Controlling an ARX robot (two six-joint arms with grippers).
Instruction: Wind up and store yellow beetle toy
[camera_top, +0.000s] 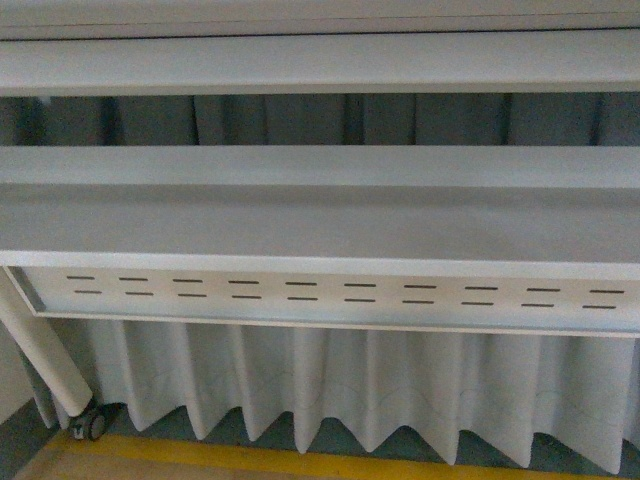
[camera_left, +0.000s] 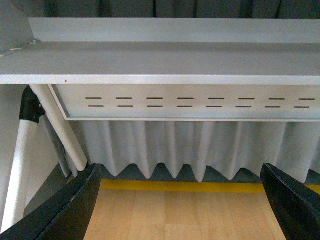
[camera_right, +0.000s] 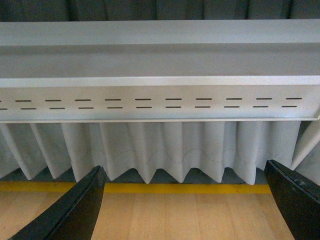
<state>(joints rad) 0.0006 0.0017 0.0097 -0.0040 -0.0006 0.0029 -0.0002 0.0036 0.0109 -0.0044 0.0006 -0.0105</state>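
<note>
You could not see the yellow beetle toy in any view. Your left hand (camera_left: 182, 200) and right hand (camera_right: 185, 202) both hung released, fingers spread wide and holding nothing, facing a white shelf (camera_top: 320, 225) and pleated curtain (camera_top: 350, 385).

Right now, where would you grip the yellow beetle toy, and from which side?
Can't pick a grasp yet: the toy shows in no view. The front camera sees only the white shelf with its slotted panel and curtain. The left gripper and right gripper are both open and empty above wooden floor. Find the car first, then probably pinch across its body sides from above.
</note>
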